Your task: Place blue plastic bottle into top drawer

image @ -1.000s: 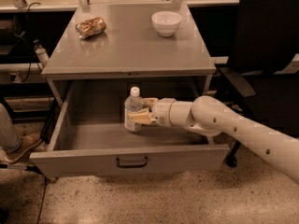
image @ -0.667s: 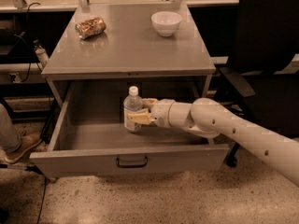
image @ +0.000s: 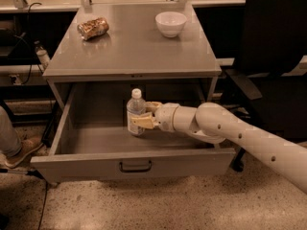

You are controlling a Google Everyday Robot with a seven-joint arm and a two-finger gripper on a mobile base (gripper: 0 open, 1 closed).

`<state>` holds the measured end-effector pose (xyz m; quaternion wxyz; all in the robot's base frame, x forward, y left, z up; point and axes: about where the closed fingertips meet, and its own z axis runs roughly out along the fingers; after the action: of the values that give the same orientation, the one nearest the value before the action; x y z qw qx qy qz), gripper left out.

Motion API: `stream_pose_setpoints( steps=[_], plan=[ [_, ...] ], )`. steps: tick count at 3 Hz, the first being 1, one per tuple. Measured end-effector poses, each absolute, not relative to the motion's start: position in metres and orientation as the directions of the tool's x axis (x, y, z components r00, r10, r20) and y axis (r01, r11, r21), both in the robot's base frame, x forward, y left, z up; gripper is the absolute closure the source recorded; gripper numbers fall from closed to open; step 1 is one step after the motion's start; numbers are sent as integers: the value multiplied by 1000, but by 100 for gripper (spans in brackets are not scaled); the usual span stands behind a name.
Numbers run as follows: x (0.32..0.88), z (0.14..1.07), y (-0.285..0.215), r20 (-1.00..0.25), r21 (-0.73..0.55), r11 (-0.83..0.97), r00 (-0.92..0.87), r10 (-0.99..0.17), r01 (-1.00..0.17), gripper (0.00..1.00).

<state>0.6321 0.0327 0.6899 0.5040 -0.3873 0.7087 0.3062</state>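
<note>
Grey metal table [image: 129, 51], top drawer [image: 134, 164] beneath pulled wide open. White arm [image: 249, 138] reaching in level from the right, wrist straight. Gripper [image: 141, 114] opening around blue plastic bottle [image: 135, 107], upright mid-drawer. Behind, on tabletop: white bowl [image: 171, 23], can [image: 93, 28] lying sideways.

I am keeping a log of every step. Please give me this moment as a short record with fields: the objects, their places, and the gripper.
drawer: wide grey metal top drawer, pulled open
bottle: clear plastic water bottle with white cap, upright inside the drawer, near its middle
gripper: two-finger gripper, reaching in from the right, one finger on each side of the bottle, opening
table top: brown-gold metal can lying on its side, back left; white bowl, back right
task state: bottle in drawer, being released
</note>
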Motion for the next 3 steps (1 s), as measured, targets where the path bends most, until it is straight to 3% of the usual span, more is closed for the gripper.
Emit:
stream_pose_setpoints(
  steps=[1, 2, 3],
  plan=[
    [632, 690, 35, -952, 44, 509, -191, -240, -860, 24],
    [631, 690, 37, -952, 45, 506, -191, -240, -861, 1],
    [631, 690, 38, -952, 45, 505, -191, -240, -862, 0]
  ],
)
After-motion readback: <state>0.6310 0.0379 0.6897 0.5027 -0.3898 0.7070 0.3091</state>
